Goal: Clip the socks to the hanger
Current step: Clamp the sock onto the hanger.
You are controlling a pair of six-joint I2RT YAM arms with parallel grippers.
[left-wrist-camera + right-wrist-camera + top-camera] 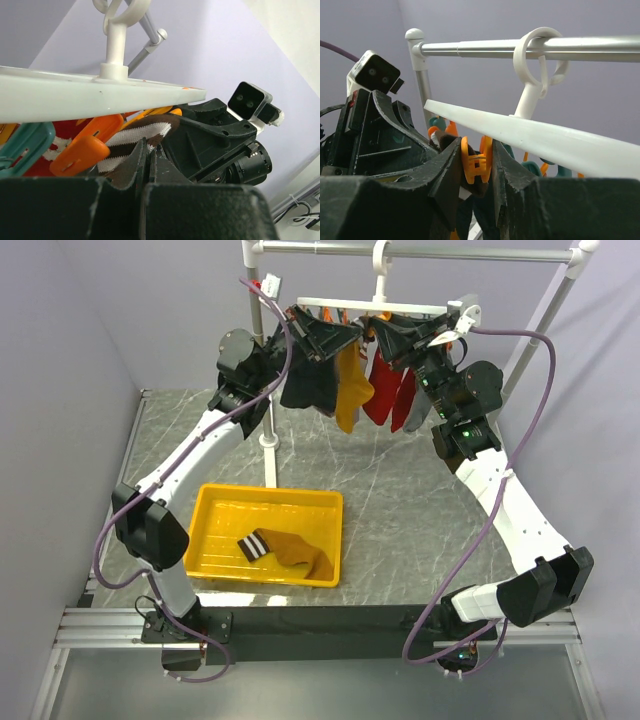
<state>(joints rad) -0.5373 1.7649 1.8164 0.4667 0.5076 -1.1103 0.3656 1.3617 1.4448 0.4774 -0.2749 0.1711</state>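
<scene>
Left claw (149, 152) is pinching down narrow on the striped cuff (131, 139) of one mustard sock (350, 385). It is holding that cuff up just beneath the white hanger (100, 92). The brown fabric is showing between the two fingers.

Right claw (476, 150) is squeezing an orange clip (475, 167) under the hanger's rim, one finger on each side of it. A bit of brown sock is showing just left of this clip. I cannot tell whether the clip's mouth is biting the fabric.

From the top camera, both claws are meeting nose to nose under the middle of the hanger. The mustard sock is dangling straight down between them. A dark navy sock (310, 385) is hanging to its left, and red socks (385, 390) are hanging to its right.

The hanger's ring hook (540, 55) is looping over the rack pole (470, 48). Further orange and teal clips (25, 145) are hanging in a row along the rim.

The second mustard sock (290, 548) is lying flat in the yellow tray (215, 495). Its striped cuff is pointing left. The tray is sitting on the marbled bench (420, 500), well below the hanger and near the left arm's base.
</scene>
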